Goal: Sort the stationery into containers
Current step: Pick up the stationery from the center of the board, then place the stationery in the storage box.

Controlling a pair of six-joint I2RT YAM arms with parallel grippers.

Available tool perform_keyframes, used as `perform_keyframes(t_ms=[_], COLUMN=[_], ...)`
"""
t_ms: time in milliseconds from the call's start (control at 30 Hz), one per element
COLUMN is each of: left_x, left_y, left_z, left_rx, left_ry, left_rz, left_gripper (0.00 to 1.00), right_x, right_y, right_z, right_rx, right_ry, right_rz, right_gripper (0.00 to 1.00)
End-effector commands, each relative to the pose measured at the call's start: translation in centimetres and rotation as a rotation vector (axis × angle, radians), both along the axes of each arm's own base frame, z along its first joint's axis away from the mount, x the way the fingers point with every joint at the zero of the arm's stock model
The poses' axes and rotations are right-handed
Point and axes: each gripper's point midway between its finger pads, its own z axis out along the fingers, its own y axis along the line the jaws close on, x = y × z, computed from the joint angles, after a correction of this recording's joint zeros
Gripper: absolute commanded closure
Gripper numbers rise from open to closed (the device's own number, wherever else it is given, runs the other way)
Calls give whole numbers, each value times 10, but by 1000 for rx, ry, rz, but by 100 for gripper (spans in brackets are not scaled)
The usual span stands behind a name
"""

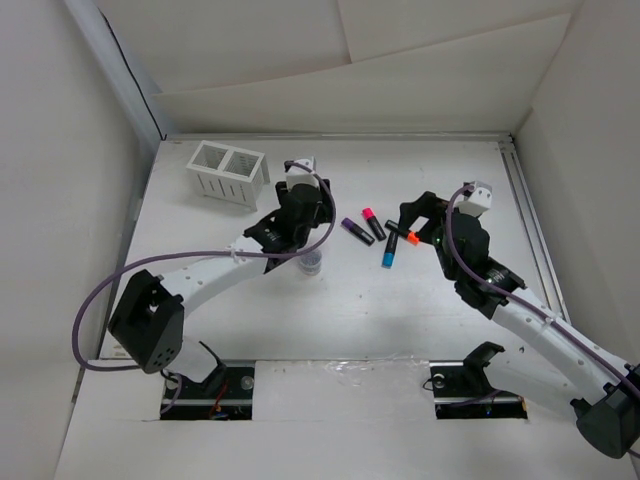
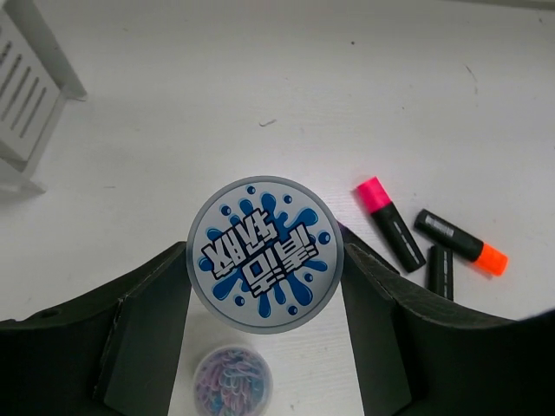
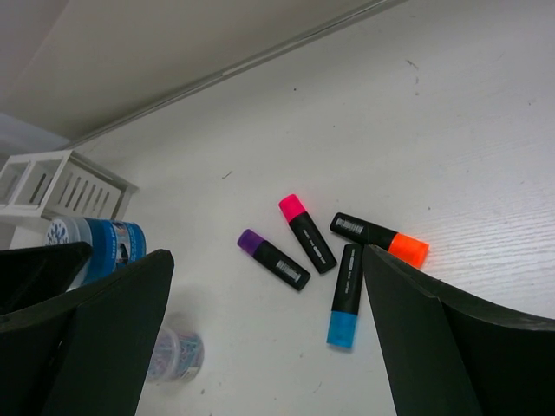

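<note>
**Left pincer holding a round tub; markers on the counter**

The left pincer (image 2: 266, 260) is closed partway on a round tub (image 2: 260, 217) with a blue splash label, held above a small clear tub (image 2: 232, 380). The right pincer (image 3: 269, 256) gapes wide and empty over the purple (image 3: 274, 259), pink (image 3: 307, 232), orange (image 3: 379, 238) and blue (image 3: 345, 296) markers clustered on the counter (image 1: 350, 310). The white two-compartment box (image 1: 228, 172) stands at the far left.

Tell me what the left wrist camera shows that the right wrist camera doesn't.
Only left wrist: the printed blue-splash face of the round container, between the left fingers. Only right wrist: the whole of the purple marker and the blue marker's cap. Both: pink marker, orange marker, white box, small clear tub.
</note>
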Motion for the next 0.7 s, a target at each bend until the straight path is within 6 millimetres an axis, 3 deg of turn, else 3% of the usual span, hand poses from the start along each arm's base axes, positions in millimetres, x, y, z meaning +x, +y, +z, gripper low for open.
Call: perform_keyframes(t_ms=[0, 167, 367, 400, 467, 533, 600, 633, 667], left_x=[18, 41, 77, 82, 94, 104, 115, 122, 127], left_y=[24, 57, 102, 109, 126, 135, 154, 160, 164], left_z=[51, 68, 69, 82, 85, 102, 101, 118, 120], left_rx=[-132, -187, -248, -262, -260, -283, -263, -280, -281], left_ry=[-118, -148, -152, -177, -185, -219, -215, -247, -243], left_rz=[107, 202, 288, 304, 346, 379, 441, 454, 453], left_gripper=[68, 68, 68, 66, 66, 66, 66, 66, 66], right_x=[1, 0, 0, 0, 0, 0, 0, -2, -2], right_y=[4, 9, 16, 16, 17, 18, 18, 23, 23], right_z=[19, 18, 12, 12, 14, 14, 14, 14, 14], right_rx=[35, 39, 23, 23, 28, 29, 29, 31, 31], right_ry=[-64, -61, -45, -45, -52, -52, -52, -51, -51], right_rz=[19, 46, 76, 76, 76, 85, 85, 103, 103], right_gripper=[4, 4, 4, 4, 4, 4, 4, 4, 4])
